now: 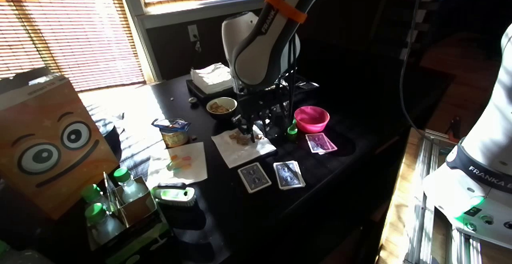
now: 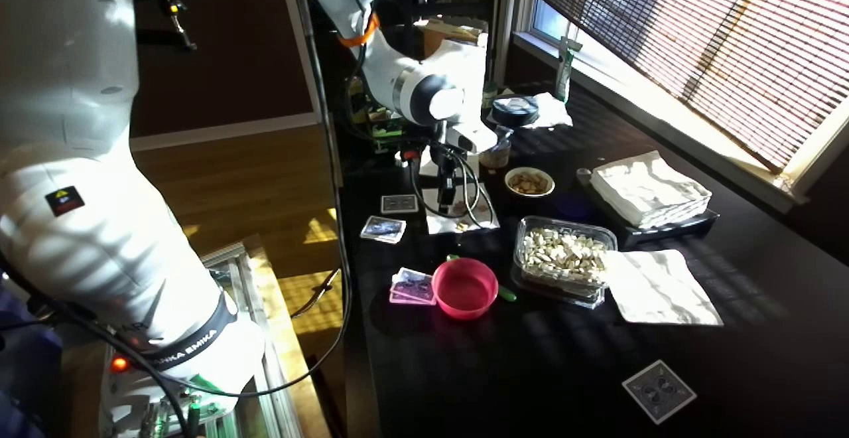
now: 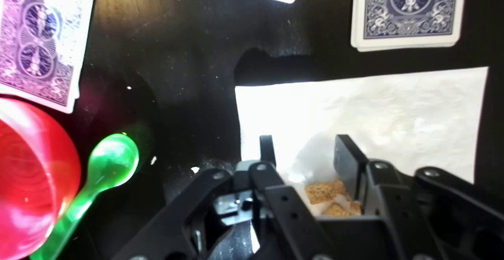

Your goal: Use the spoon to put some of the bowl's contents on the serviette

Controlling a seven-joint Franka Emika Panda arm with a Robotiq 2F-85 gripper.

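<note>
My gripper point(image 3: 305, 142) stands open over the serviette point(image 3: 409, 106), a white paper square, with nothing between its fingertips. Brown crumbly pieces point(image 3: 325, 192) lie on the paper and show beyond the jaws in the wrist view. The green spoon point(image 3: 112, 161) rests on the table to the left of the gripper there, its handle running along the pink bowl's side. In an exterior view the pink bowl hides part of the spoon point(image 2: 507, 294). Apart from the gripper, the small cream bowl point(image 2: 548, 184) holds brown pieces; it also shows as a bowl point(image 1: 233, 104) behind the serviette.
Close to the spoon is the pink bowl point(image 1: 312, 125). Playing cards point(image 1: 255, 177) lie around the serviette's near side. A clear dish point(image 2: 600, 285) of pale bits, a napkin stack point(image 2: 650, 186), a can point(image 1: 175, 139) and a bottle carrier point(image 1: 136, 212) also occupy the black table.
</note>
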